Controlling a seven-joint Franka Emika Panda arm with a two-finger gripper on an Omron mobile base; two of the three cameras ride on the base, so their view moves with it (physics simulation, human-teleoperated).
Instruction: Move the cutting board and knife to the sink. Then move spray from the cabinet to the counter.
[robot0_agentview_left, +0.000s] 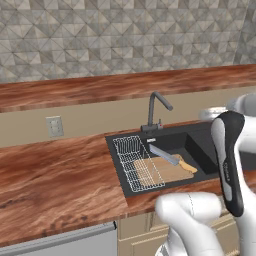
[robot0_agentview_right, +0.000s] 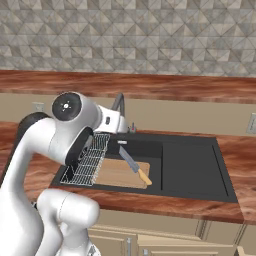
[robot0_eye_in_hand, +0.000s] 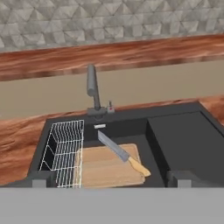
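Observation:
The cutting board (robot0_agentview_left: 167, 172) (robot0_agentview_right: 117, 175) (robot0_eye_in_hand: 109, 168) lies flat in the dark sink (robot0_agentview_left: 200, 145) (robot0_agentview_right: 190, 165) (robot0_eye_in_hand: 183, 140). Across it rests the knife (robot0_agentview_left: 170, 159) (robot0_agentview_right: 132, 166) (robot0_eye_in_hand: 122, 154), yellow handle at the board's right, blade slanting toward the sink's back wall. My gripper (robot0_eye_in_hand: 111, 179) hovers above the sink's front edge, open, with nothing between its fingertips (robot0_eye_in_hand: 41, 179), apart from board and knife. The red-brown counter (robot0_agentview_left: 55, 175) (robot0_agentview_right: 240, 150) (robot0_eye_in_hand: 17, 135) surrounds the sink. The spray is out of view.
A wire rack (robot0_agentview_left: 132, 160) (robot0_agentview_right: 92, 160) (robot0_eye_in_hand: 65, 148) stands in the sink's left part, beside the board. A grey faucet (robot0_agentview_left: 152, 112) (robot0_agentview_right: 120, 102) (robot0_eye_in_hand: 92, 87) rises behind the basin. A wall outlet (robot0_agentview_left: 55, 126) sits left, with broad counter below it.

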